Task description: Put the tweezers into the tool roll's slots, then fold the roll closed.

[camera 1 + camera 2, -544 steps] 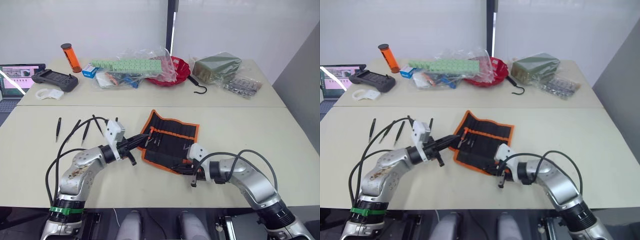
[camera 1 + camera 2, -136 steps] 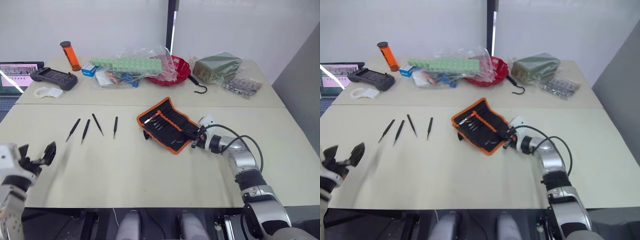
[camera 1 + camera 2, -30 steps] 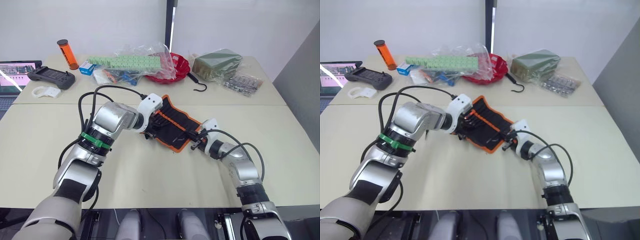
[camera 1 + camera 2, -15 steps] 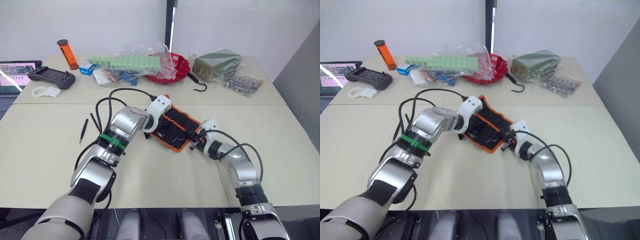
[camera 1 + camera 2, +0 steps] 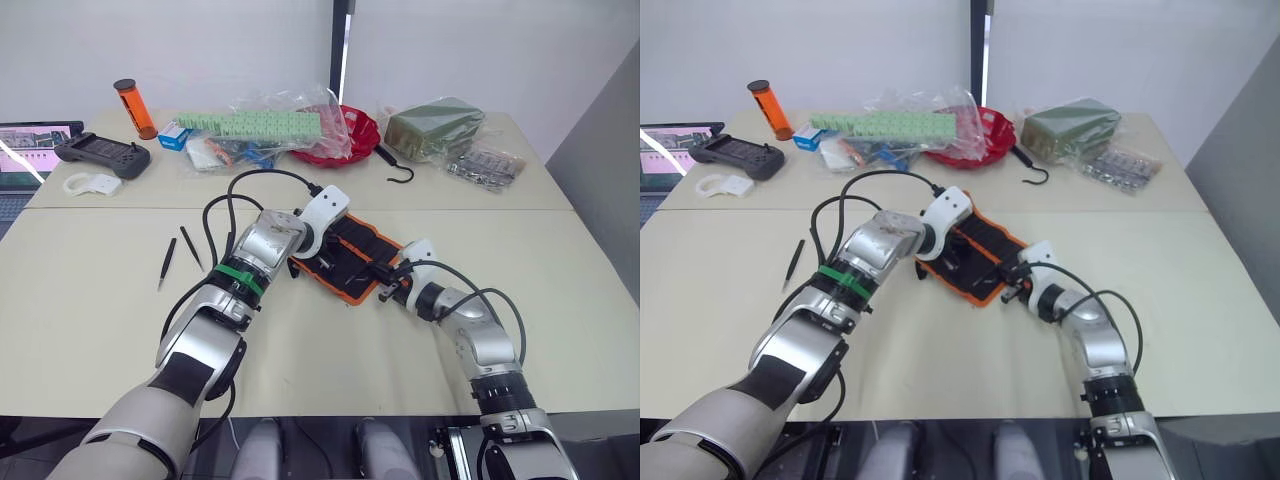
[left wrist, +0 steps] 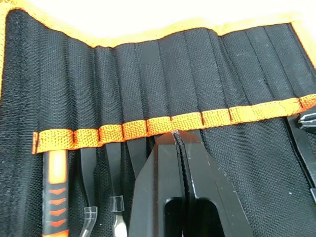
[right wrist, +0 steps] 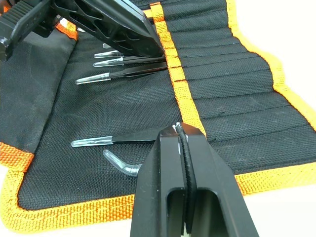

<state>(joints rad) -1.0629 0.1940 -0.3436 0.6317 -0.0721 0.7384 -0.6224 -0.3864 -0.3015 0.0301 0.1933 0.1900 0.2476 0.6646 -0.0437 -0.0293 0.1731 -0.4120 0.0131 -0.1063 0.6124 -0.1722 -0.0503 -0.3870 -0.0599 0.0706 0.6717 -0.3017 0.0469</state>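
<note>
You see silver-grey arms with white wrist blocks, looping black cables, a green band on the left forearm, and glossy black wedge-shaped fingers point(image 7: 182, 163).

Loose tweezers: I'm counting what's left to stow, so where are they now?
In the left eye view, two tweezers lie on the table on the robot's left, left of the left arm and clear of the tool roll.
</note>
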